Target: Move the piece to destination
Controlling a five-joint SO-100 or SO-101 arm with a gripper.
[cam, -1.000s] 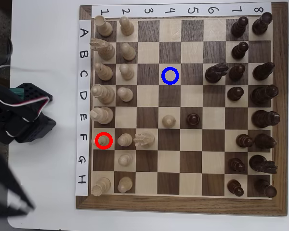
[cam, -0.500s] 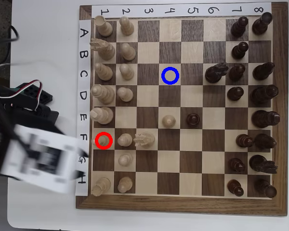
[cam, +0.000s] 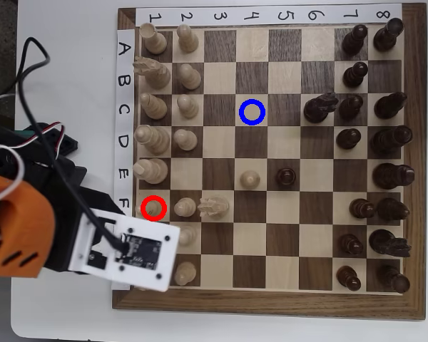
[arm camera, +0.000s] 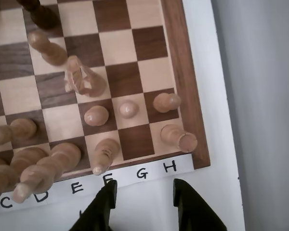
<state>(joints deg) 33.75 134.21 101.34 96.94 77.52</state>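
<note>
- At the bottom edge of the wrist view, gripper (arm camera: pixel 144 190) showing two dark fingers (arm camera: pixel 106 192) standing apart, holding nothing, hanging over the white label strip (arm camera: pixel 149 172) near letters F to H, touching no chessman.
- Just above those fingers, the piece (arm camera: pixel 105 155) standing slim, tapered, light-tan wood, knob pointing toward the camera.
- From overhead, the piece (cam: pixel 153 207) sitting inside the red ring (cam: pixel 153 207) on row F, column 1; destination (cam: pixel 252 112) lying well apart, a light square under a blue ring, row C column 4.
- Wooden chessboard (cam: pixel 271 303) showing matte grain, brown frame.
- Overhead only: orange arm body (cam: pixel 18 228) and white camera plate (cam: pixel 132 253) covering the board's lower-left corner, hiding the fingers.
- Wrist only: horse-shaped knight (arm camera: pixel 82 79) and round-headed pawns (arm camera: pixel 128 109) seen close.
</note>
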